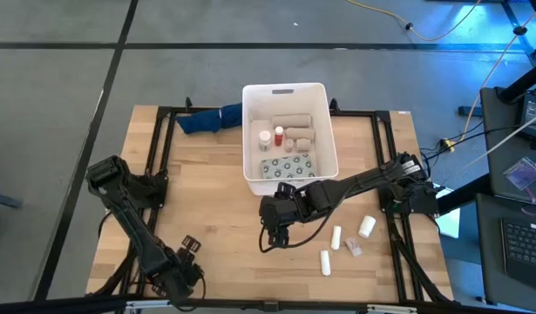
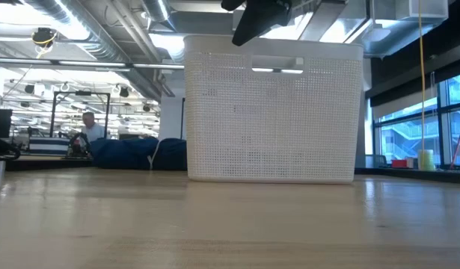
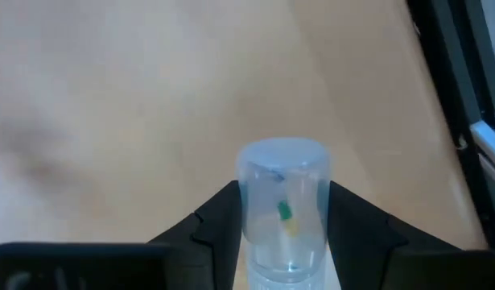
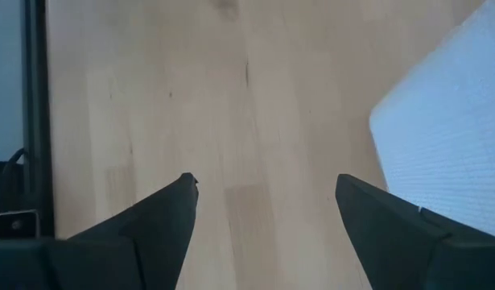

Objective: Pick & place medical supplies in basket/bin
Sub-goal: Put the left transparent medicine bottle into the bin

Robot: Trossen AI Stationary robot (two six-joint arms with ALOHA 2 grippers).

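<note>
Rolls [image 1: 291, 123], bottles and a blister pack [image 1: 287, 165] already lie in the white bin [image 1: 247, 131]; three or four items [image 1: 336, 237] wait outside. Left gripper [image 3: 281, 234] seems clamped on a clear vial [image 3: 282, 205]; right gripper [image 4: 267, 209] hangs open, empty.

The left arm runs from its base at the table's left side down to the near edge, where the left gripper [image 3: 283, 234] has its two dark fingers [image 3: 219, 221] pressed against the sides of a small clear vial [image 3: 282, 205]. The right arm reaches from the right side towards the table's middle, and the right gripper [image 4: 267, 209] hangs there with its fingers spread wide and nothing between them.
</note>
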